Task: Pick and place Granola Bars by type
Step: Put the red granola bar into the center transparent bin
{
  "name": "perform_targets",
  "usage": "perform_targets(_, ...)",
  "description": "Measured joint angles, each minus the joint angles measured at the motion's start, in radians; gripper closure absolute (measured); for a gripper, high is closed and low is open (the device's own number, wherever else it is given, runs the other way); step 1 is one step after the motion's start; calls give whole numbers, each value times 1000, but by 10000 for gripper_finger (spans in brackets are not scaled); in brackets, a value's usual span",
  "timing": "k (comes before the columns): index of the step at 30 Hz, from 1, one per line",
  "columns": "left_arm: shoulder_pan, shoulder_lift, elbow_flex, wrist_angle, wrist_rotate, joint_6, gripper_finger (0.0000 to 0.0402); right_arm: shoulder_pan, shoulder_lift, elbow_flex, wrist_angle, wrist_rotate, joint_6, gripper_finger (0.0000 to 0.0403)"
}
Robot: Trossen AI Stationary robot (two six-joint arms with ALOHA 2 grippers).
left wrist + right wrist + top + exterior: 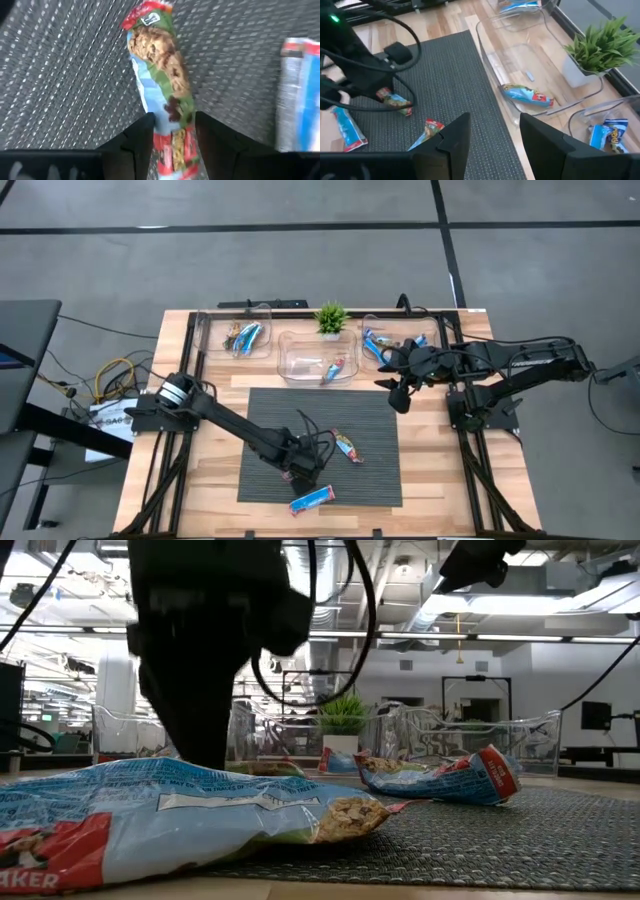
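On the dark mat, my left gripper (302,472) (173,150) points down and is part open over a green, red and blue granola bar (160,65) (395,100). A blue bar (311,498) (170,815) lies flat at the mat's near edge. A red-ended bar (347,445) (440,778) lies flat on the mat to the right. My right gripper (400,392) (492,145) hangs open and empty above the mat's far right corner. My left gripper holds its two parted fingers over the green and red bar at one end (172,137), coming from above. The fingers lie across the bar, and its other end (147,17) sticks out ahead of them over the mat. The bar is still on the mat.
Three clear bins stand along the far edge: the left bin (240,337) holds bars, the middle bin (300,365) has one bar (335,368), and the right bin (385,345) holds blue ones. A small potted plant (331,318) stands behind the middle bin. Bare wood flanks the mat.
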Motion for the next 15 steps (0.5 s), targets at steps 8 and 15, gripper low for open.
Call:
perform_targets(8,0,46,5,16,12,-9,272,0,3,0,1,-22,0,239)
perform_targets(15,0,32,1,29,18,-9,344,0,3,0,4,-109,-30,239)
